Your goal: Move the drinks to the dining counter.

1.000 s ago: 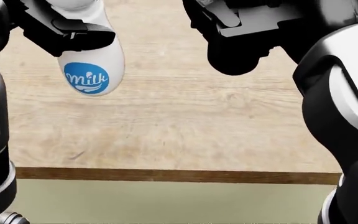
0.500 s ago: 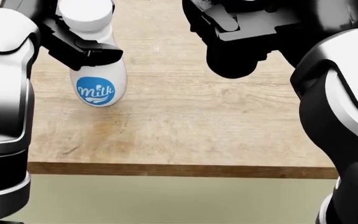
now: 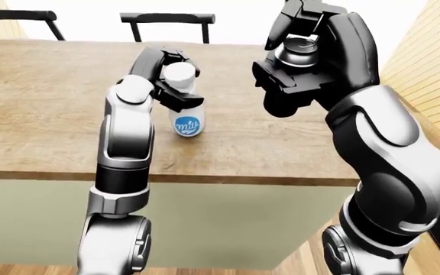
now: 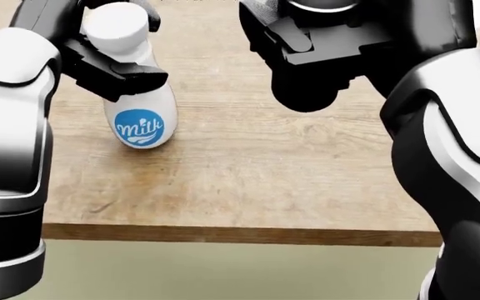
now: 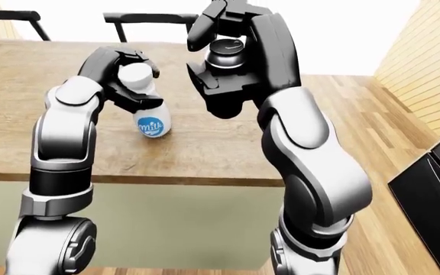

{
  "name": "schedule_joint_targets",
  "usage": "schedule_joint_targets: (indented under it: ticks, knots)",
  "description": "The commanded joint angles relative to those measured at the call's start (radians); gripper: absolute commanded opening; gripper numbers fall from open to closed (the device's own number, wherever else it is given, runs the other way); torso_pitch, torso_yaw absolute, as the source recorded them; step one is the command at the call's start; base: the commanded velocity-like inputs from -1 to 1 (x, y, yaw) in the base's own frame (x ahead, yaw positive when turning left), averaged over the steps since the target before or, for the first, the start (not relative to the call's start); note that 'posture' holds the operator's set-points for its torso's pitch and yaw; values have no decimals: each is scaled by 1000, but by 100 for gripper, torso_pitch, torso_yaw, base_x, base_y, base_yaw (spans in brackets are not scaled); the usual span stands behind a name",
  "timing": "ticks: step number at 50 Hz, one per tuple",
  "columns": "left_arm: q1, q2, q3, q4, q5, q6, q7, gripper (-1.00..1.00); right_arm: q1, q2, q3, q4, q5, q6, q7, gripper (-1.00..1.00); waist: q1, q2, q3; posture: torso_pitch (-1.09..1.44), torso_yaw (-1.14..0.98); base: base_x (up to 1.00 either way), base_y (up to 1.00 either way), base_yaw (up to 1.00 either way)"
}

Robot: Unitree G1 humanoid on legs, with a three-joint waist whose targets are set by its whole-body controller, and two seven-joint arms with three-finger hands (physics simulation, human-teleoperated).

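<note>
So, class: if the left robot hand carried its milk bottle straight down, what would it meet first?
The wooden counter. The left robot hand grips the milk bottle upright, its base at or just above the counter top; whether it already touches is unclear.

Pale wooden counter top (image 4: 248, 175): matt, visible grain, w/ darker wood edge strip. White smooth plastic-looking milk bottle (image 4: 140, 119) w/ blue label; glossy black-and-white robot arm shells (image 3: 128, 132).
</note>
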Motion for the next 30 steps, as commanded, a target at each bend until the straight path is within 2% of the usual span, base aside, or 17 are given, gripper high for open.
schedule_joint_targets:
  ticks: [1,4,8,19,21,23,27,29,30]
  knots:
    - [-43,10,12,-42,5,-36,13,-50,-31,-5,-14,-24,-6,-37,-3,-100,-1,3,-33,0,0,0,0,0]
    - [-38,8,12,-45,5,-36,15,-49,-30,-5,-15,-24,-8,-38,-2,-100,-1,3,-34,0,0,0,0,0]
    - [-30,6,10,-44,6,-39,16,-34,-29,-4,-14,-20,-10,-41,-1,-100,-1,3,-33,0,0,0,0,0]
    - [-14,2,3,-70,17,-31,2,-18,-28,-2,-15,-21,-13,-40,-1,-100,0,4,-33,0,0,0,0,0]
    - [-1,-2,1,-89,19,-24,-7,-10,-27,-1,-15,-21,-13,-41,-1,-100,0,4,-33,0,0,0,0,0]
    - [11,-7,2,-98,19,-25,-7,11,-20,0,-13,-20,-14,-47,0,-100,0,4,-33,0,0,0,0,0]
    - [13,-7,6,-103,18,-22,-8,29,-19,0,-13,-18,-15,-50,2,-100,1,4,-34,0,0,0,0,0]
    - [14,-8,8,-106,17,-20,-7,58,-17,1,-11,-15,-17,-54,2,-100,1,4,-35,0,0,0,0,0]
    - [16,-8,8,-109,16,-18,-7,63,-18,2,-12,-14,-17,-55,3,-100,1,4,-34,0,0,0,0,0]
